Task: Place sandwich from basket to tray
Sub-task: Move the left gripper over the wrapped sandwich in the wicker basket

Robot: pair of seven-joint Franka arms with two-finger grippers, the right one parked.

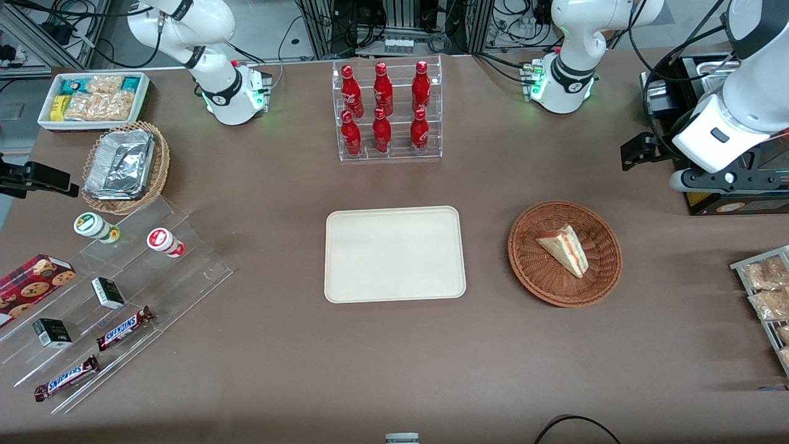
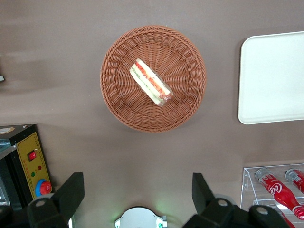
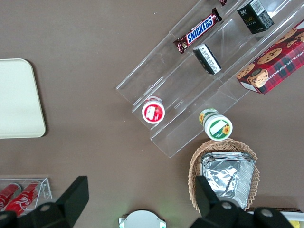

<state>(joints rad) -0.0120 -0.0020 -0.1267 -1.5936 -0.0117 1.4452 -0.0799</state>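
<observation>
Stretching across the whole scene is a brown table (image 1: 394, 370), and the working arm holds its gripper (image 2: 135, 190) high above it, toward that arm's own end of the table. The two dark fingers (image 2: 71, 192) stand spread wide apart with nothing between them, well clear of everything on the table.

Next in size is the cream tray (image 1: 394, 254), lying flat with nothing on it, off to one side of the jaws and well apart from them. A clear rack of red bottles (image 1: 388, 111) stands farther from the front camera than the tray.

Smaller again is the round reddish-brown basket (image 1: 542, 271), sitting beside the tray without touching it. From the wrist camera the basket lies out ahead of the open jaws, roughly centred between the two fingers but far below them.

Smallest is the sandwich (image 1: 566, 250), a pale wedge lying inside the basket near its middle, its red, green and yellow filling showing along the cut edge.
</observation>
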